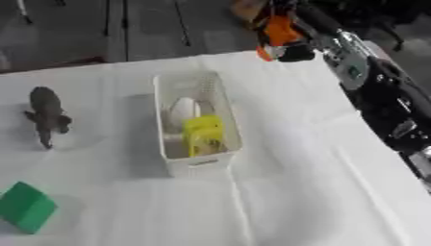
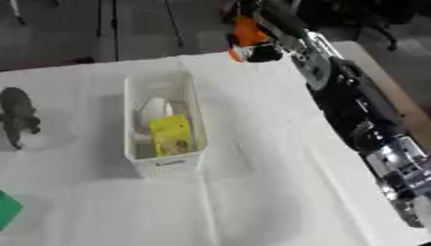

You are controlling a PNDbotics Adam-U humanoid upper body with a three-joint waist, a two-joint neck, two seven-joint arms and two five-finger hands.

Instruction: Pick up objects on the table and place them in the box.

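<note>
A white slatted box (image 1: 195, 122) stands mid-table with a yellow object (image 1: 204, 134) and a white rounded object (image 1: 183, 110) inside. My right arm reaches from the right edge to the table's far right corner, where my right hand (image 1: 290, 47) is curled round an orange object held above the cloth. A dark grey animal figure (image 1: 47, 115) lies at the left of the table. A green block (image 1: 25, 207) sits at the near left. My left hand shows in neither view.
A white cloth (image 1: 286, 182) covers the table, whose far edge runs behind the box. Dark floor and chair legs lie beyond it. My right arm (image 2: 353, 105) spans the table's right side.
</note>
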